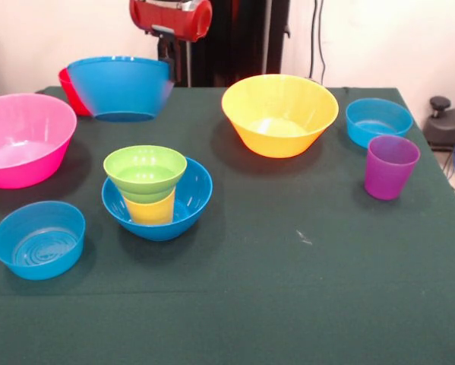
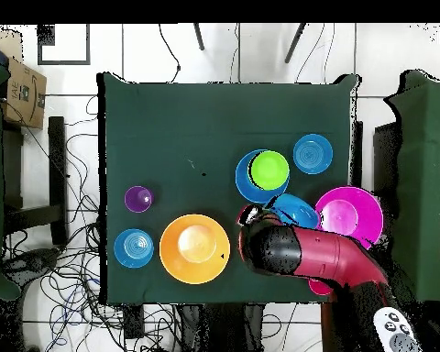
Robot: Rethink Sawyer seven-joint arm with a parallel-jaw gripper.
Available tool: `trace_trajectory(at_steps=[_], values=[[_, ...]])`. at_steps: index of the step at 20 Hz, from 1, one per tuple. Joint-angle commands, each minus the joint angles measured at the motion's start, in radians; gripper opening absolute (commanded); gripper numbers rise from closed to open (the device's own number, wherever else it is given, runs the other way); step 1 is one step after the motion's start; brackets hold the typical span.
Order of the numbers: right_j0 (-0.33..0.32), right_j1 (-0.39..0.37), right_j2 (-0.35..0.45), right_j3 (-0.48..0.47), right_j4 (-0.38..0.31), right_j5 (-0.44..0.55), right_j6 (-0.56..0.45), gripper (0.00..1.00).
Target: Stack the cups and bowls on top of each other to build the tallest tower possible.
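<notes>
My gripper (image 1: 166, 70) comes down from the red arm head at the top and is shut on the right rim of a deep blue bowl (image 1: 123, 87), which looks lifted off the cloth. In the overhead view that bowl (image 2: 297, 210) is half hidden under the arm (image 2: 302, 252). The tower (image 1: 151, 194) is a blue bowl base (image 1: 193, 199) with a yellow cup (image 1: 150, 210) in it and a lime green bowl (image 1: 145, 170) on top; it also shows from overhead (image 2: 269, 170). The red cup (image 1: 67, 85) is mostly hidden behind the held bowl. The purple cup (image 1: 390, 166) stands alone at the right.
A large pink bowl (image 1: 22, 137) sits at the left. A yellow-orange bowl (image 1: 279, 114) is at the back middle. Small light-blue bowls sit at the front left (image 1: 39, 239) and back right (image 1: 377, 120). The table is covered in green cloth (image 1: 303, 289).
</notes>
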Motion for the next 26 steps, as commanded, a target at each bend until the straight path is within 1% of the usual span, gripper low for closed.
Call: trace_trajectory(at_steps=[1, 9, 13, 19, 22, 26], values=[[0.063, -0.019, 0.072, -0.127, 0.059, 0.236, -0.008, 0.0], [0.116, 0.049, 0.049, -0.274, 0.041, 0.336, 0.008, 0.0], [0.113, 0.075, 0.055, -0.308, 0.059, 0.392, 0.0, 0.0], [0.108, 0.088, 0.059, -0.326, 0.073, 0.424, -0.025, 0.0], [0.11, 0.086, 0.058, -0.318, 0.085, 0.436, -0.02, 0.0], [0.12, 0.079, 0.059, -0.326, 0.1, 0.496, -0.02, 0.0]])
